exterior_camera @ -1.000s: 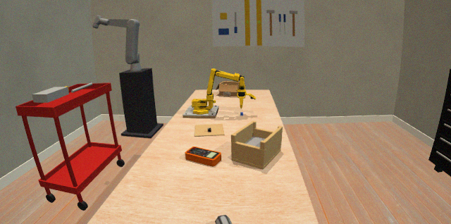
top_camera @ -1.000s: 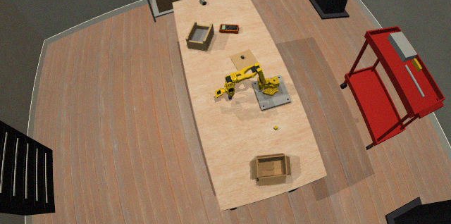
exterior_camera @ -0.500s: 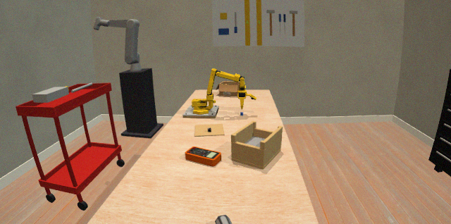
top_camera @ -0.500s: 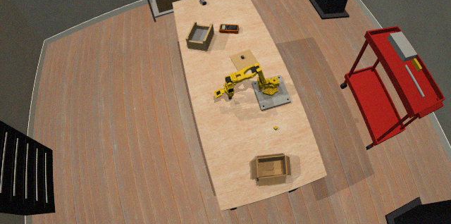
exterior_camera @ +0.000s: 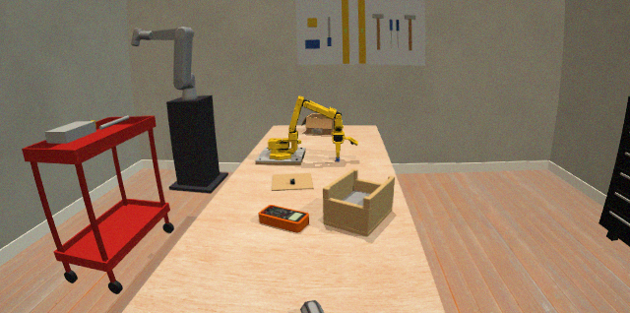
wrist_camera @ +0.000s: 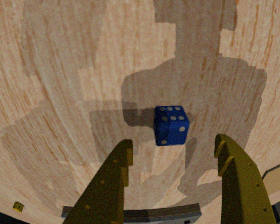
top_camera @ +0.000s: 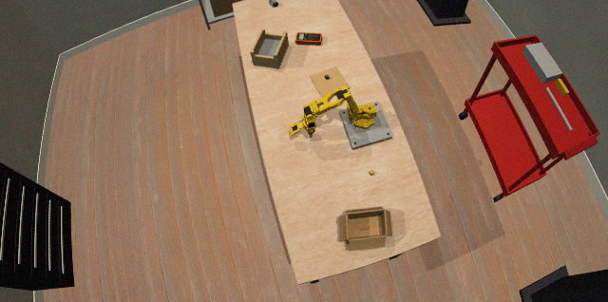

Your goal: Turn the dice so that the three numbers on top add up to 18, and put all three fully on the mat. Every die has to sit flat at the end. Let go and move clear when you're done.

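A blue die (exterior_camera: 337, 159) (wrist_camera: 172, 131) sits flat on the table, two pips on top and six on the side away from the arm's base. My gripper (top_camera: 311, 134) (exterior_camera: 338, 156) (wrist_camera: 173, 140) points down just above it, fingers parted and holding nothing. The die lies between the finger lines, slightly beyond the tips in the wrist view. A black die (top_camera: 327, 77) (exterior_camera: 292, 181) rests on the tan mat (top_camera: 317, 79) (exterior_camera: 305, 185) (wrist_camera: 277, 176); its pips are too small to read. A yellow die (top_camera: 371, 172) (wrist_camera: 18, 206) lies off the mat, pips unreadable.
The arm's grey base plate (top_camera: 370, 140) (exterior_camera: 281, 159) stands beside the mat. A wooden open box (top_camera: 270, 47) (exterior_camera: 346, 215) and an orange multimeter (top_camera: 309, 39) (exterior_camera: 283, 219) are beyond the mat. A cardboard box (top_camera: 366, 226) stands past the yellow die.
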`<state>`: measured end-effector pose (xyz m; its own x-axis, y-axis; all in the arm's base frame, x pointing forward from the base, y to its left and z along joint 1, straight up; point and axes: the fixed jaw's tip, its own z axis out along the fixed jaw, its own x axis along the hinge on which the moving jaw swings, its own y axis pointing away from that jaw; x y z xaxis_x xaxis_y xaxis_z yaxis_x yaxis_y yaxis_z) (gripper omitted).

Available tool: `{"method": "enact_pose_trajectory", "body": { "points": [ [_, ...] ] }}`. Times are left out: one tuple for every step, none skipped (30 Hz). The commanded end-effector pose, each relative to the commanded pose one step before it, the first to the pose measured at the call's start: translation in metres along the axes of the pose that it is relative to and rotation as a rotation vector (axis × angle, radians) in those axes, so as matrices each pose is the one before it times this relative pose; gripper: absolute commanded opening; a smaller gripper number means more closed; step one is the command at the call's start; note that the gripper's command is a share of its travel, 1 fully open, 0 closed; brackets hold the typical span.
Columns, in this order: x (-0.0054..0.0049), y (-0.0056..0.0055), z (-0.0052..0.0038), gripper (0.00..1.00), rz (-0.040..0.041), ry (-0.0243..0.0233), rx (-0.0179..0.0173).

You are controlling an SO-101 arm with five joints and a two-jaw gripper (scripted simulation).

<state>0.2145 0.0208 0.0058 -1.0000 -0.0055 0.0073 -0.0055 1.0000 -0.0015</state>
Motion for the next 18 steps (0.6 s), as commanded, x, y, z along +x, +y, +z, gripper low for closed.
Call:
{"method": "enact_pose_trajectory", "body": {
  "points": [
    [0.00286, 0.00163, 0.010289, 0.25, 0.00291, 0.01599, 0.00006],
    [0.00012, 0.00000, 0.001504, 0.25, 0.00000, 0.00000, 0.00000],
    [0.00000, 0.00000, 0.000000, 0.25, 0.00000, 0.00000, 0.00000],
    [0.00000, 0.00000, 0.000000, 0.25, 0.00000, 0.00000, 0.00000],
    [0.00013, -0.00001, 0.001410, 0.25, 0.00002, 0.00003, 0.00000],
    [0.00012, 0.00000, 0.001293, 0.25, 0.00000, 0.00000, 0.00000],
    [0.00013, 0.00000, 0.001179, 0.25, 0.00000, -0.00003, 0.00000],
    [0.00012, 0.00000, 0.001065, 0.25, 0.00000, 0.00000, 0.00000],
    [0.00011, 0.00000, 0.000933, 0.25, 0.00000, 0.00000, 0.00000],
    [0.00010, -0.00001, 0.000807, 0.25, 0.00000, 0.00000, 0.00000],
    [0.00009, -0.00001, 0.000686, 0.25, 0.00000, 0.00000, 0.00000],
    [0.00007, 0.00000, 0.000560, 0.25, 0.00000, 0.00000, 0.00000],
    [0.00006, -0.00001, 0.000446, 0.25, 0.00000, 0.00000, 0.00000],
    [0.00005, 0.00000, 0.000337, 0.25, 0.00000, 0.00000, 0.00000],
    [0.00003, -0.00001, 0.000235, 0.25, 0.00000, 0.00000, 0.00000],
    [0.00002, 0.00000, 0.000151, 0.25, 0.00000, 0.00000, 0.00000],
    [0.00001, 0.00000, 0.000078, 0.25, 0.00000, 0.00000, 0.00000],
    [0.00001, 0.00000, 0.000030, 0.25, 0.00000, 0.00000, 0.00000]
  ]
}}
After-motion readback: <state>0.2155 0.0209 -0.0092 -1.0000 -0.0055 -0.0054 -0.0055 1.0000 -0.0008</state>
